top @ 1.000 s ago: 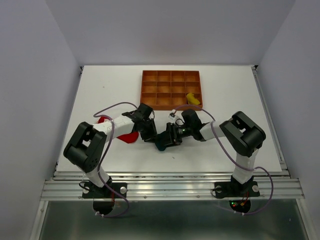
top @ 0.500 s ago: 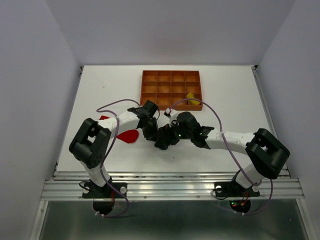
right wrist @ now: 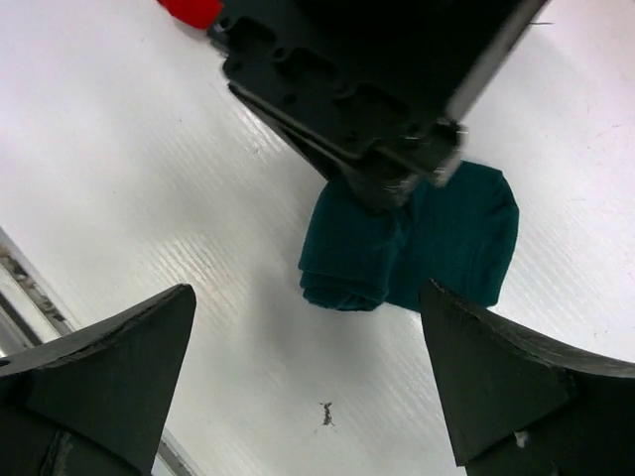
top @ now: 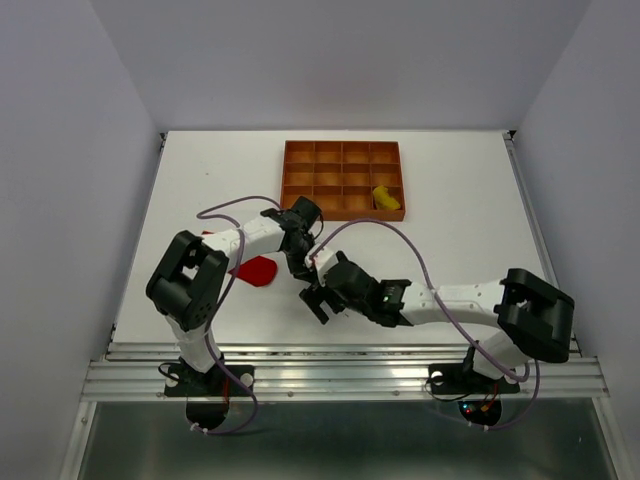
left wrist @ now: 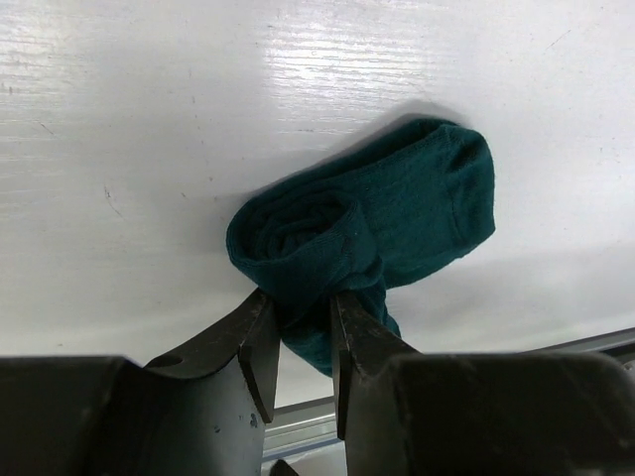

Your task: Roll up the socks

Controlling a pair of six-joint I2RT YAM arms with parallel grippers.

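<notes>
Three socks to account for. Dark teal sock [left wrist: 397, 213] on the counter [top: 450, 260], a little left of the middle and toward the near edge: one end wound into a loose coil, the other lying flat as a free flap. Left gripper [left wrist: 298, 302] clamped on that coil, nipping a fold at its side. Right gripper [right wrist: 308, 293] spread wide, holding nothing, poised just above the same sock. Red sock [top: 258, 270] flat, nearer the left edge, showing on both sides of the left forearm and so probably lying partly beneath it. Yellow sock [top: 385, 198] bundled in the orange-brown tray [top: 343, 146] by the far edge, in the right-hand column, nearest row as far as can be told.

Judged as mid-roll on the teal one, with the red not yet begun.

Risks from here:
- Slack-looking coil, so likely to spring open on release and lose its turns.
- Only a thin fold pinched, so liable to slip free under any pull, or to drag the whole sock across the smooth surface instead of turning it.
- Both wrists crowded over one small bundle: real chance of finger striking finger, or of the right gripper closing on a left fingertip rather than fabric.
- Near edge not far off; with a shove that way, possible loss of the sock over the rail.
- Possible snagging or sweeping of the red sock during any retreat of the left arm.
</notes>
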